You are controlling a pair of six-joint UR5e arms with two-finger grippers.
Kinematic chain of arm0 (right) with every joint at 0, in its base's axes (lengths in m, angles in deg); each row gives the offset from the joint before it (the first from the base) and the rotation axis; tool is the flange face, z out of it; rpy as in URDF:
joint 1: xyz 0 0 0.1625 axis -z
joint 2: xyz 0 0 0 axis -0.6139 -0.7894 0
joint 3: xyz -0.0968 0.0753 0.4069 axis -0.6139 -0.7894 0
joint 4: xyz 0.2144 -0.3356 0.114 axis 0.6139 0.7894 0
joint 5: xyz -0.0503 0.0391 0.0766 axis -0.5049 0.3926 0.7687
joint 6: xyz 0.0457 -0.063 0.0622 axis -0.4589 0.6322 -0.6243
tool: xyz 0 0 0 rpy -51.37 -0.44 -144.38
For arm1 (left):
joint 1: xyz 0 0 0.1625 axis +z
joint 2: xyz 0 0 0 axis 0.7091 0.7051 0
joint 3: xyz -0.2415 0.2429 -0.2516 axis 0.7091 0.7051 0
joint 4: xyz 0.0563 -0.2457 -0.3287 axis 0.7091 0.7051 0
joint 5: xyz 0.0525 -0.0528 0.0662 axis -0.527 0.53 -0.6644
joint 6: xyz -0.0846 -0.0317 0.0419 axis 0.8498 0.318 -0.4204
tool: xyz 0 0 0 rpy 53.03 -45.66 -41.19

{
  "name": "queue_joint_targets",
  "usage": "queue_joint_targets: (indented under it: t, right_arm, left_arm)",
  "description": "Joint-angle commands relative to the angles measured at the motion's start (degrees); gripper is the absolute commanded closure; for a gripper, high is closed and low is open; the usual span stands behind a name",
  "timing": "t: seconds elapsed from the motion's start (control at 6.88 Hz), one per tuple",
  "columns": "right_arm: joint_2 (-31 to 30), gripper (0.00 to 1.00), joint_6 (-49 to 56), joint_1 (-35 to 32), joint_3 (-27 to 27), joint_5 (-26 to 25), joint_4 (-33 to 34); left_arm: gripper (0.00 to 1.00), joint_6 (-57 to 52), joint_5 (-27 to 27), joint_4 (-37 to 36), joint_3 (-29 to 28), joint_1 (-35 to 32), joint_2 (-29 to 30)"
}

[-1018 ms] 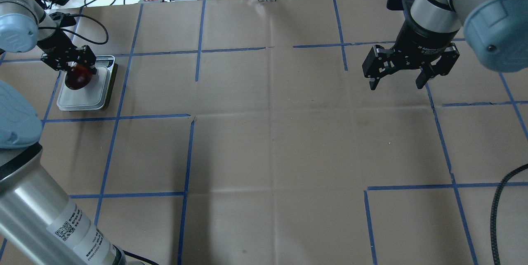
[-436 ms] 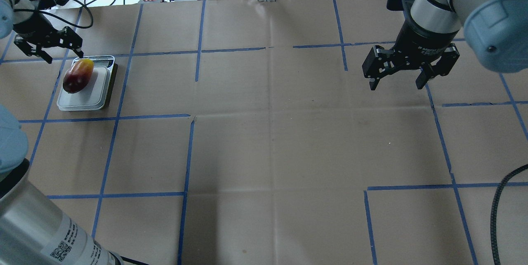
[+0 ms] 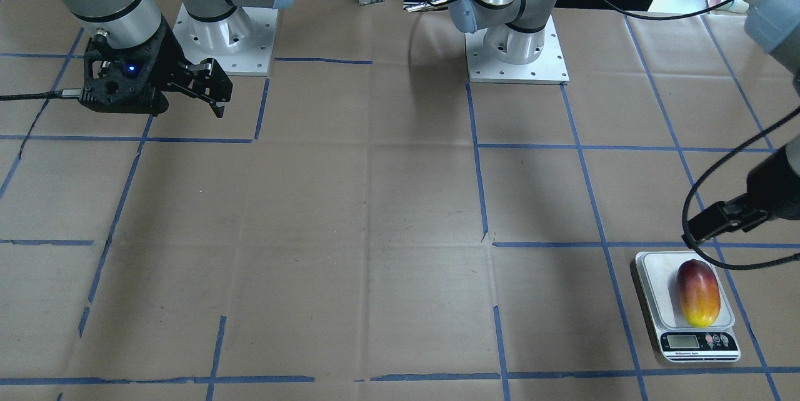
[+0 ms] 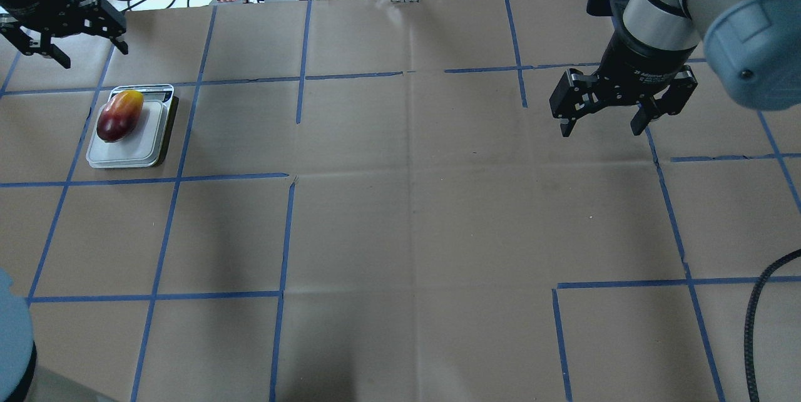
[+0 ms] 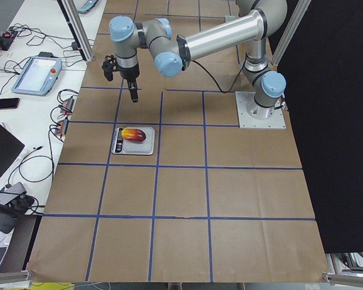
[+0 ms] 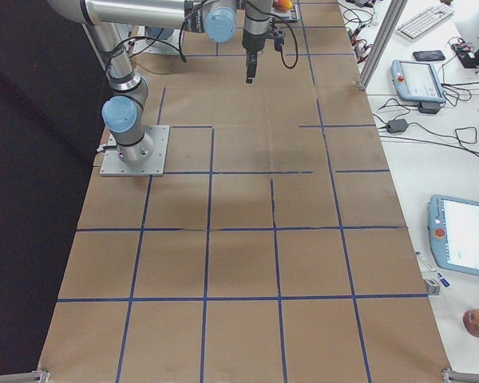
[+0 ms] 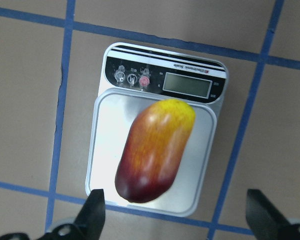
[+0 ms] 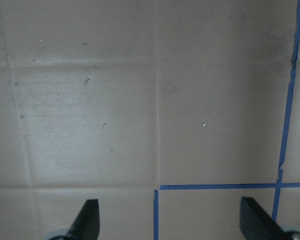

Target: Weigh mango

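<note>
One mango (image 3: 698,293) lies lengthwise on the scale (image 3: 653,301) in the front-facing view, yellow end toward the display (image 3: 680,341). Nothing touches it. A black cable (image 3: 685,221) loops just beside the platform.

Overhead: the left gripper (image 4: 94,55) hangs beyond the scale, fingers spread and empty. The right gripper (image 4: 601,131) hovers well apart across the table, likewise spread and empty.

Left side view: the fruit rests within the platform.

Left wrist view: the dark red end lies close to the platform's edge, and the display digits are illegible.

Judgement: placement is done. Keep the arms and cable off the platform so the reading settles.
</note>
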Motion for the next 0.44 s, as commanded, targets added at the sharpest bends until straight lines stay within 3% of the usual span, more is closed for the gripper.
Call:
queue_joint_targets:
  t: [0.0, 0.29]
  right_arm:
    - [0.00, 0.00, 0.00, 0.00, 0.00, 0.00, 0.00]
    - [0.00, 0.00, 0.00, 0.00, 0.00, 0.00, 0.00]
  left_arm:
    - [0.00, 12.21, -0.23, 0.88, 4.77, -10.72, -6.21]
    - [0.00, 13.40, -0.24, -0.51, 15.20, -16.46, -12.26]
